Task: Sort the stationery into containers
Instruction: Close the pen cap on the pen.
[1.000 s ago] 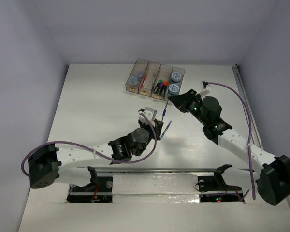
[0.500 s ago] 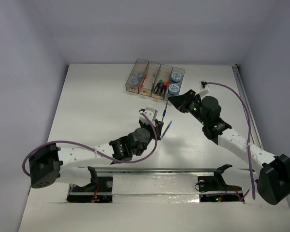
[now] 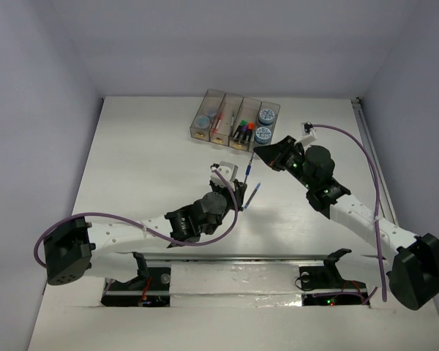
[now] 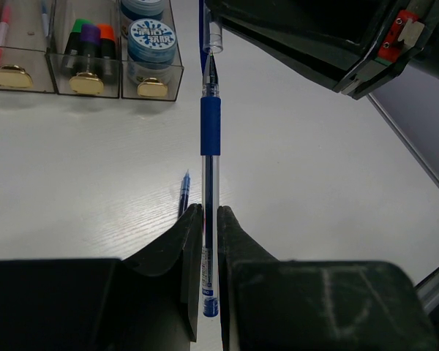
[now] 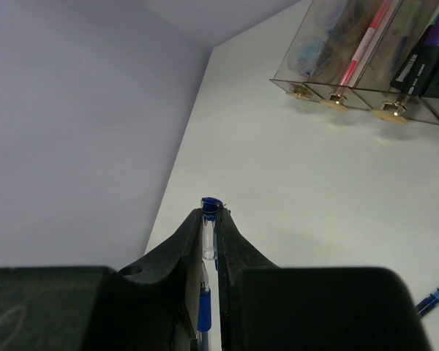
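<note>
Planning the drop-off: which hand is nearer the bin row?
Right. The right hand sits just off the near ends of the bin row; the left hand is farther off, at the other end of the blue pen whose cap the right hand holds.

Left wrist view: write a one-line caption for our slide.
Left gripper pinches a blue pen and right gripper its cap, bins beyond.
</note>
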Robot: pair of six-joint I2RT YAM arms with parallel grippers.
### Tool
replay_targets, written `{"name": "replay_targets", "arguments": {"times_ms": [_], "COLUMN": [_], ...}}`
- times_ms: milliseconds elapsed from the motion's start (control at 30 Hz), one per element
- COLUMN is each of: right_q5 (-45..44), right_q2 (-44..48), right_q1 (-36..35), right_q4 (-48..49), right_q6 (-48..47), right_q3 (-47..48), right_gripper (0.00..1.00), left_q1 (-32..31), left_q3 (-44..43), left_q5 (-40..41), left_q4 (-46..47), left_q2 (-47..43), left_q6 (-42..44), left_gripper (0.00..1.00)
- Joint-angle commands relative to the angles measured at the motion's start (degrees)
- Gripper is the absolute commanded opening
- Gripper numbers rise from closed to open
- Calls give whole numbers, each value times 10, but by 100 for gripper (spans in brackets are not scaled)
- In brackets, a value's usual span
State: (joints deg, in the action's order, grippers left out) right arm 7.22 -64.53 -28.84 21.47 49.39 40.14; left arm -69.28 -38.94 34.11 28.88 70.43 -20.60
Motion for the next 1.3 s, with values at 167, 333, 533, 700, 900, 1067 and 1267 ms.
{"name": "replay_targets", "arguments": {"times_ms": [167, 333, 533, 700, 900, 1067, 1267], "right_q5": [9, 10, 11, 8, 10, 8, 8], "right_q2": [5, 5, 10, 8, 6, 5, 2], "right_q1": [3, 3, 3, 3, 3, 3, 3], "right_q4": [30, 30, 24, 22, 20, 18, 20], "right_q6": [-11, -12, -21, -23, -25, -26, -26], "right_q3": [28, 29, 36, 35, 35, 33, 29], "right_gripper": [8, 8, 8, 8, 8, 8, 8], "left_q1": [3, 3, 8, 8, 8, 8, 8], "left_q3": [-27, -27, -27, -29, -29, -31, -29], "left_q5": [-6, -9, -5, -8, -10, -11, -17], "left_q4": [15, 16, 16, 21, 21, 21, 23], "left_q2": [4, 4, 2, -2, -1, -5, -9], "left_q6": [5, 6, 6, 13, 12, 14, 14], "left_gripper": [0, 0, 0, 0, 0, 0, 0]}}
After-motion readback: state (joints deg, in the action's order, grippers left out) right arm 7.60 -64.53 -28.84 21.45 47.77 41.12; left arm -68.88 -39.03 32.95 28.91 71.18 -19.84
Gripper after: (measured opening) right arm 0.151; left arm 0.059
